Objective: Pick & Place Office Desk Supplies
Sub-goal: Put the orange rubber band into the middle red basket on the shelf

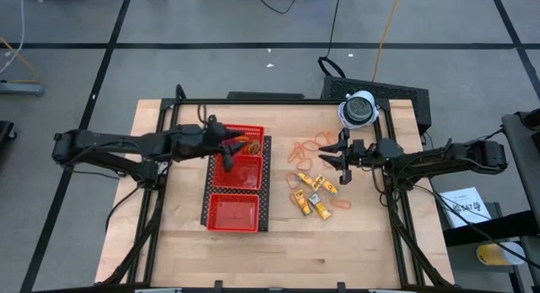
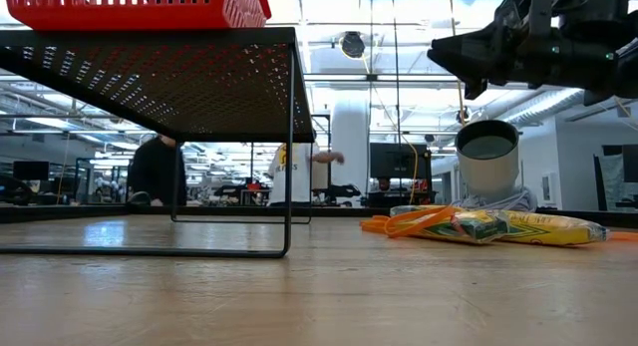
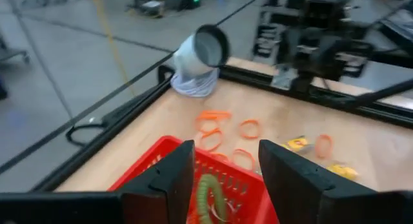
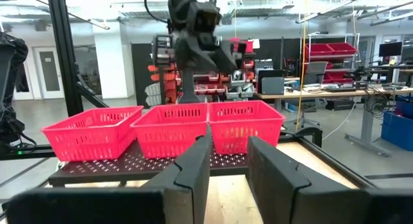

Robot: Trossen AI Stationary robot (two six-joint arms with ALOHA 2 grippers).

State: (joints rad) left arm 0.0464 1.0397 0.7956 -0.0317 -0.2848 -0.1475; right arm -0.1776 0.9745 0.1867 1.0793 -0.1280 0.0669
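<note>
Barely begun: left end effector [image 3: 222,175] parted over a green ring [image 3: 208,197] in the tray [image 1: 234,215]; right end effector [image 1: 341,162] part-open, empty, bands [image 1: 305,149] at nine o'clock.

Bright overhead light; left wrist view blurred.
</note>
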